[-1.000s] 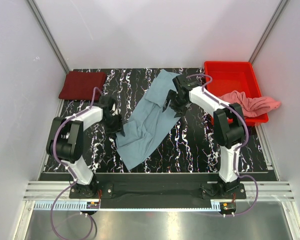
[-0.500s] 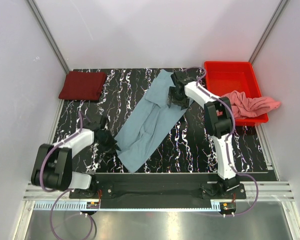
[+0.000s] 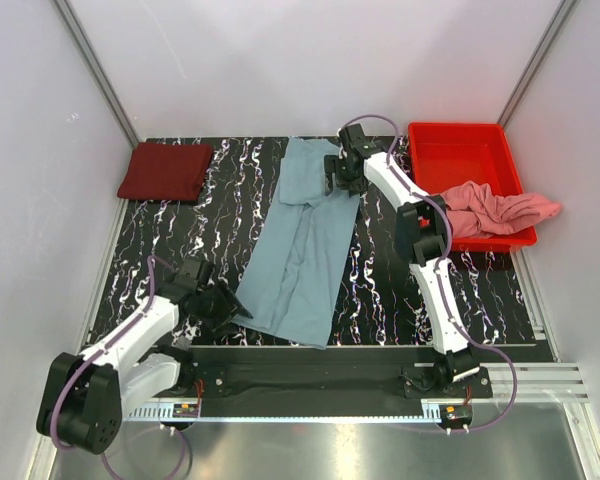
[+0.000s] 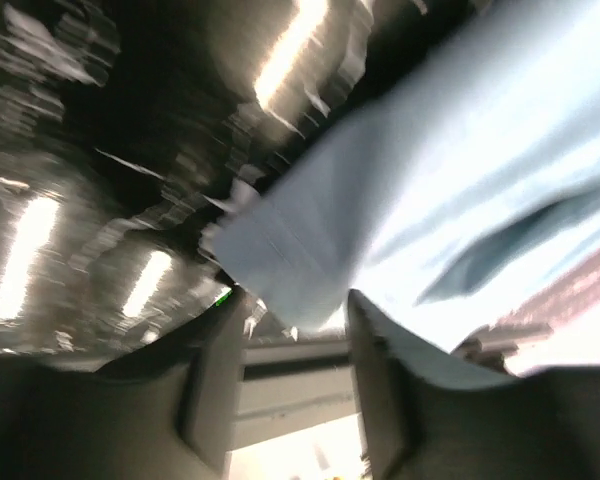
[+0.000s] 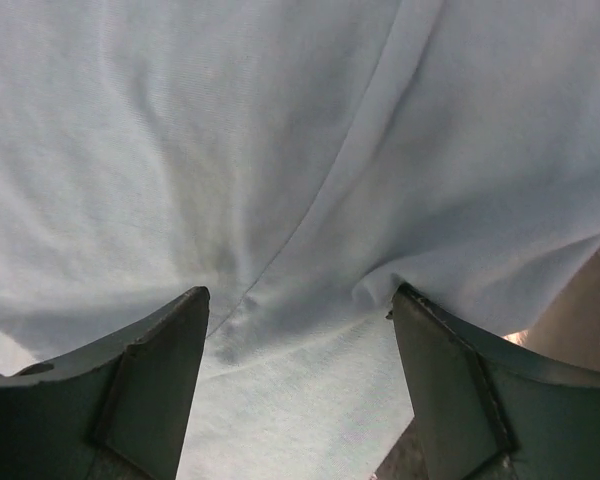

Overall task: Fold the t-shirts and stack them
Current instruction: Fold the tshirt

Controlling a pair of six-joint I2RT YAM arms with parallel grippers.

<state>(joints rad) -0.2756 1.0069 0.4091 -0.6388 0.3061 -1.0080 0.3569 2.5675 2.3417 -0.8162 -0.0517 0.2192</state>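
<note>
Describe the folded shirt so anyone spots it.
On the black marble-patterned table, look to the far left corner. The dark maroon cloth t-shirt there is the only one folded flat; the grey-blue t-shirt lies spread, the salmon pink t-shirt crumpled.

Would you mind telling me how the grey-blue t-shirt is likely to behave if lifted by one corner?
Probably floppy: the grey-blue t-shirt lies flat with soft creases, so it should droop and unfold. Pushed, it likely bunches, as it puckers between the right fingers.
</note>
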